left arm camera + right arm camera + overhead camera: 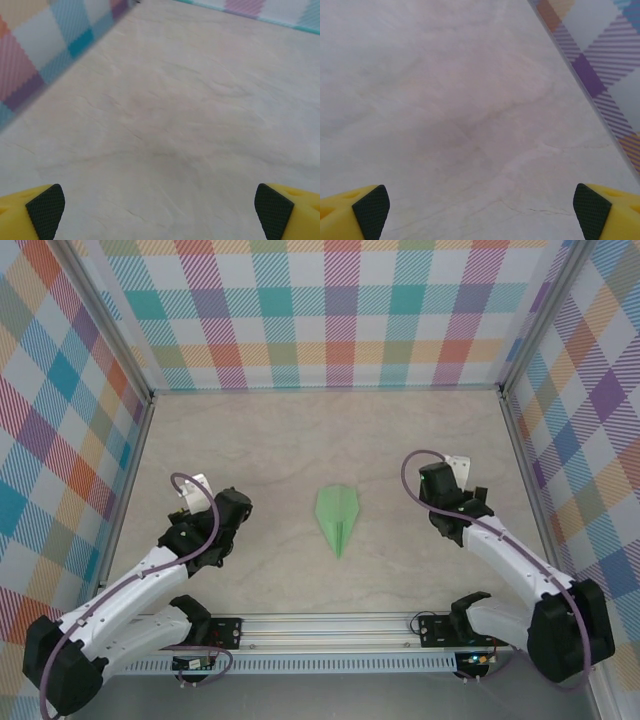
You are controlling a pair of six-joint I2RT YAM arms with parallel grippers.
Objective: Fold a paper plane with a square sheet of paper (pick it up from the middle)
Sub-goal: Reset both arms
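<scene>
Seeing my left end effector (pixel 160 215) and right end effector (pixel 480 212) both spread, empty. Between them the paper plane (pixel 338 517) lies mid surface (pixel 260 440), touching neither. Featherlight, flimsy, dents easily: I'd pinch its centre crease gently.

No writing, label, brand, number or sign can be read — the paper plane (pixel 338 518) is plain green, the table (pixel 270 440) marbled. The checked walls (pixel 340 310) carry coloured squares alone — any print on the rail (pixel 330 625) at the table's near edge is too small to tell.
</scene>
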